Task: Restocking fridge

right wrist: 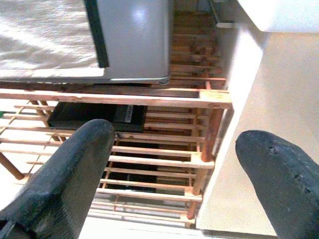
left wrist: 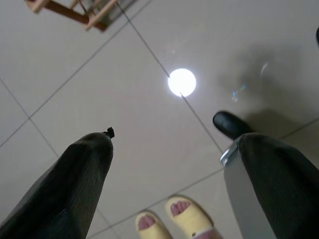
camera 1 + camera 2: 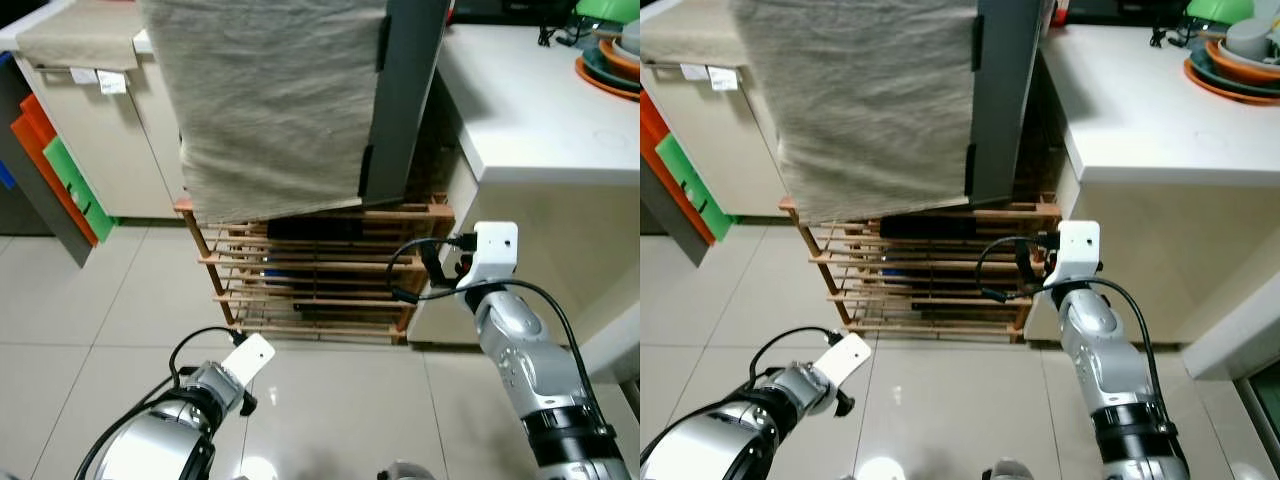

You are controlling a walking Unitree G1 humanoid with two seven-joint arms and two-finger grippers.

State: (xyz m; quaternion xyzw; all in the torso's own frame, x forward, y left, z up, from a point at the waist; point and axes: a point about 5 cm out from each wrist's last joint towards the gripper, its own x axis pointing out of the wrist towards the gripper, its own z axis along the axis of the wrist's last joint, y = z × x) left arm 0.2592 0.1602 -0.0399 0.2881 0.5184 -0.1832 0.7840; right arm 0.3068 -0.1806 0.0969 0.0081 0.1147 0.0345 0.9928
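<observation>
A small grey fridge (image 3: pixel 405 90) stands on a low wooden slatted rack (image 3: pixel 320 270), and a grey cloth (image 3: pixel 270 100) is draped over its front. Its door looks closed. My right arm (image 3: pixel 520 350) is raised toward the rack's right end, beside the counter's side wall. The right gripper (image 1: pixel 174 149) is open with nothing between its fingers, and it faces the rack's shelves under the fridge. A black flat box (image 1: pixel 99 115) lies on the shelf below the rack's top. Low on the left, my left arm (image 3: pixel 190 400) points down, and the left gripper (image 2: pixel 174 149) is open over bare floor tiles.
A white counter (image 3: pixel 530 100) on the right carries stacked dishes (image 3: pixel 610 55). A beige cabinet (image 3: pixel 100 130) stands at the left with orange and green panels (image 3: pixel 60 170) leaning beside it. A person's feet in yellow slippers (image 2: pixel 169 219) stand on the tiled floor close behind me.
</observation>
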